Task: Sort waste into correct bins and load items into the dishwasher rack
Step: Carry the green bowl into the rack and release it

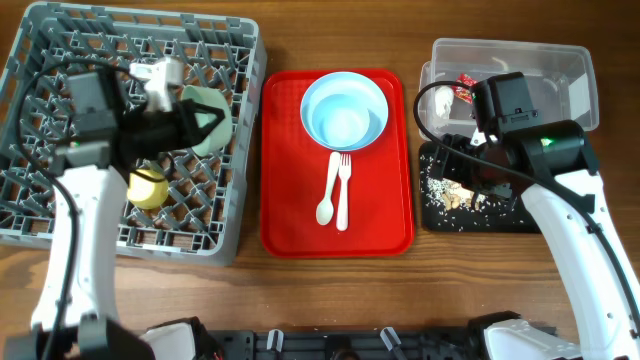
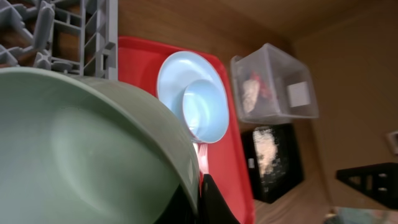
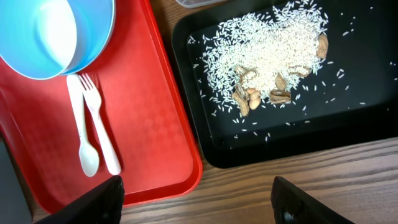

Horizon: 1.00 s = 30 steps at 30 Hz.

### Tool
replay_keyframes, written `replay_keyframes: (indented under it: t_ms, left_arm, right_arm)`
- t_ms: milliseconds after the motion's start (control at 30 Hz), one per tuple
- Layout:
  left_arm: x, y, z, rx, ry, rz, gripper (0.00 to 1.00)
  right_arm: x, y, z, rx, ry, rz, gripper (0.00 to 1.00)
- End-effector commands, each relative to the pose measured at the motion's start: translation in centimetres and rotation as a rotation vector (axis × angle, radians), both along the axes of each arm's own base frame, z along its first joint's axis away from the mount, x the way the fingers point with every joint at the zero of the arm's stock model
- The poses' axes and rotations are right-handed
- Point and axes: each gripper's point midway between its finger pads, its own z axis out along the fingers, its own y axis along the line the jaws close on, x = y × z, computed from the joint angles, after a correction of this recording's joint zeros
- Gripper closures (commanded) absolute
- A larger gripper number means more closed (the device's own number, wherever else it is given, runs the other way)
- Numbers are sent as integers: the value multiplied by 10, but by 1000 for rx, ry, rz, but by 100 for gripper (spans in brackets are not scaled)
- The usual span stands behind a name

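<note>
One light green bowl hangs tilted from the left hand, pinched by its rim, with the dishwasher rack's right half directly below and the yellow cup just beside. The left wrist view and overhead both show the rim pinch; overhead also shows the pegs beneath. The right hand, spread wide and empty, hovers above the black tray.

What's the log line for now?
left claw: holding green bowl over rack | right claw: open, by black tray | spoon, fork: on red tray
</note>
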Motion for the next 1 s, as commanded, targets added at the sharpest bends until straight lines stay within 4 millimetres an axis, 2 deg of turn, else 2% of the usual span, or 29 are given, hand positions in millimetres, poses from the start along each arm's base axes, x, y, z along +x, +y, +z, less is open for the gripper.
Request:
replay_keyframes:
  t_ms: [0, 233, 500, 633, 667, 733, 800, 900, 933, 967]
  left_arm:
    - [5, 2, 11, -218, -44, -104, 96]
    - [17, 25, -15, -345, 14, -77, 96]
    - [22, 60, -40, -337, 78, 34, 94]
    - [18, 78, -61, -259, 160, 124, 87]
    - [16, 82, -66, -239, 184, 145, 82]
    - [13, 87, -70, -228, 207, 166, 79]
    - [12, 91, -70, -233, 214, 178, 63]
    - [10, 95, -70, -239, 223, 193, 52]
    - [9, 97, -70, -241, 226, 198, 45]
    - [7, 98, -70, -244, 230, 203, 45]
  right_arm:
    - [2, -4, 3, -18, -15, 3, 24]
    - [2, -4, 3, -18, -15, 2, 24]
    - [1, -4, 3, -19, -12, 4, 24]
    - [2, -4, 3, -19, -12, 4, 24]
    - [2, -4, 3, -19, -12, 4, 24]
    - [2, -4, 3, -19, -12, 4, 24]
    - [1, -4, 3, -19, -12, 4, 23]
    - [1, -4, 3, -19, -12, 4, 23]
    - [1, -4, 3, -19, -12, 4, 24]
    - [1, -4, 3, -19, -12, 4, 24]
